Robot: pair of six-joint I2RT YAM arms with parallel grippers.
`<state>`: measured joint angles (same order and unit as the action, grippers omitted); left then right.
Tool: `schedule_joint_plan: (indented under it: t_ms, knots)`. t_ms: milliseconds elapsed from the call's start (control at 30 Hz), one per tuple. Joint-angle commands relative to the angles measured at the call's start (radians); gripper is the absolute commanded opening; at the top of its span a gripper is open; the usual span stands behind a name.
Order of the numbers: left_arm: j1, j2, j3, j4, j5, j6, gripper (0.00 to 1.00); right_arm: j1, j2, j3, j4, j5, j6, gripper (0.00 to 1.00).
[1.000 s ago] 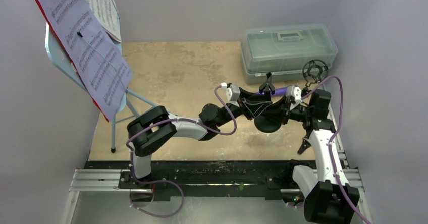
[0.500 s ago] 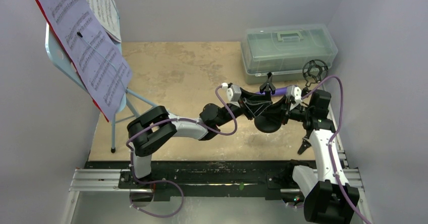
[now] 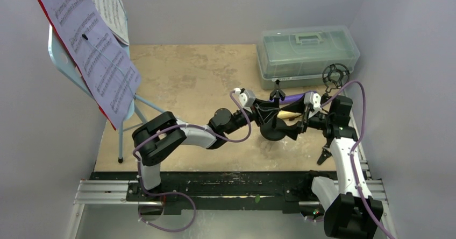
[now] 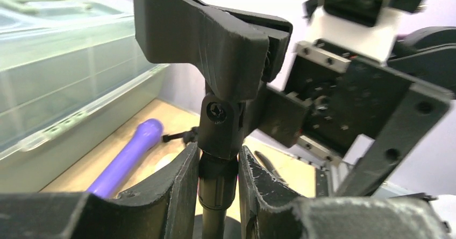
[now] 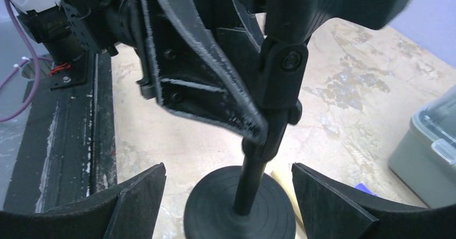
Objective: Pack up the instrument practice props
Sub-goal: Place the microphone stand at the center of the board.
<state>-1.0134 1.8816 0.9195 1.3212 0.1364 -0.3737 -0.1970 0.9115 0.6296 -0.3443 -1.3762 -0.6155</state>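
**Two table-mounted arms, black and white**

Left arm (image 3: 196,135), right arm (image 3: 344,158): black joint housings, white link shells. Purple cables (image 3: 364,107) looped along each. Matte black wedge-shaped fingers (image 5: 129,201), edges scuffed pale. Black base rail (image 3: 215,186).

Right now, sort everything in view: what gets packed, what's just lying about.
Job:
music rest
sheet music
red folder
purple microphone
cream microphone
clip mic holder
round mic holder

Lying about:
plastic box
black pliers
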Motion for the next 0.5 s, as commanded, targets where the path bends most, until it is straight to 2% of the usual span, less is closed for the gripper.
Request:
schedule_joint_plan:
  t_ms: [0, 233, 467]
  knots:
    - [0.072, -0.115, -0.035, 0.069, -0.075, 0.037, 0.0, -0.001, -0.009, 0.067, -0.056, 0.029, -0.073, 0.91]
    - [0.203, -0.134, -0.08, 0.001, -0.26, 0.089, 0.0, -0.001, -0.016, 0.091, -0.115, 0.068, -0.146, 0.92]
    - [0.272, 0.022, 0.068, 0.032, -0.527, 0.213, 0.0, -0.001, -0.021, 0.098, -0.123, 0.091, -0.153, 0.93]
